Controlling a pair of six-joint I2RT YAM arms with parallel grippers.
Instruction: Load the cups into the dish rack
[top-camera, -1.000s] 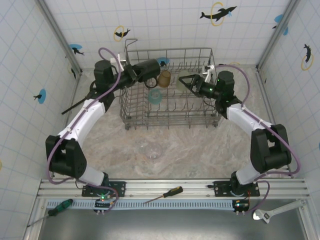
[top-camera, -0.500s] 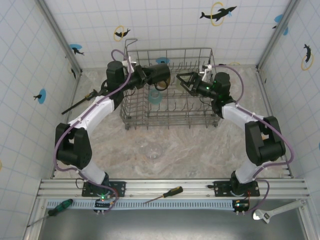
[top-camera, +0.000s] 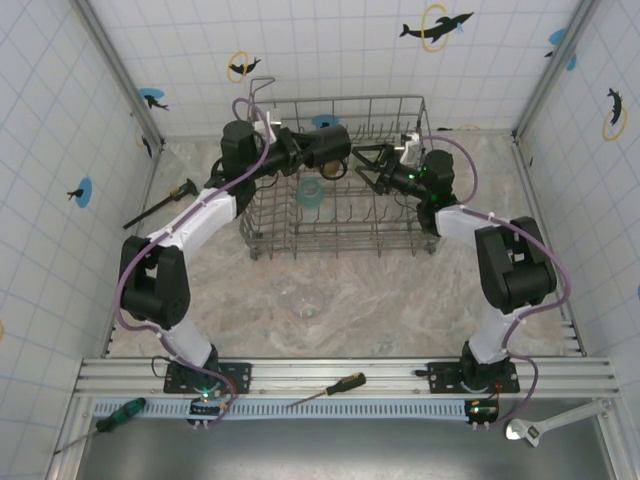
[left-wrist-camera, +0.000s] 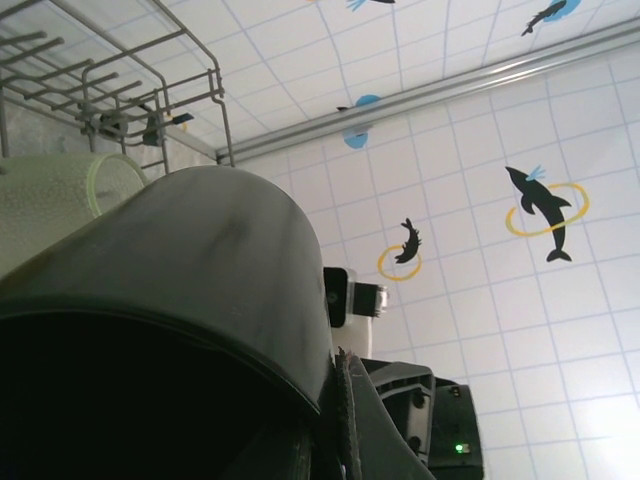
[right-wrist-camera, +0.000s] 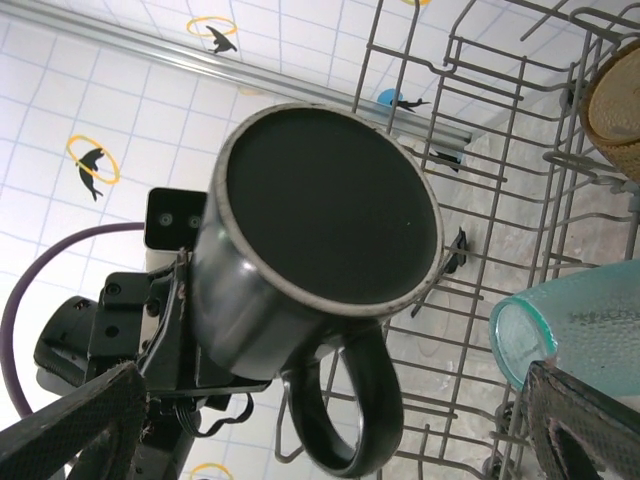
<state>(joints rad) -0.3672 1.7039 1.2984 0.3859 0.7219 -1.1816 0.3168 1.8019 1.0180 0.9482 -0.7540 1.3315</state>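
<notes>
Left gripper (top-camera: 301, 150) farther right, snug around mug (right-wrist-camera: 320, 240)

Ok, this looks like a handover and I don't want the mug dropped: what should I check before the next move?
1. Left tool shut on dark mug: ok.
2. Right tool open, facing the mug: ok.
3. Right tool not yet touching the mug: ok.
4. Mug above the dish rack: ok.
5. Mug's handle free of the rack wires: cannot tell.
</notes>
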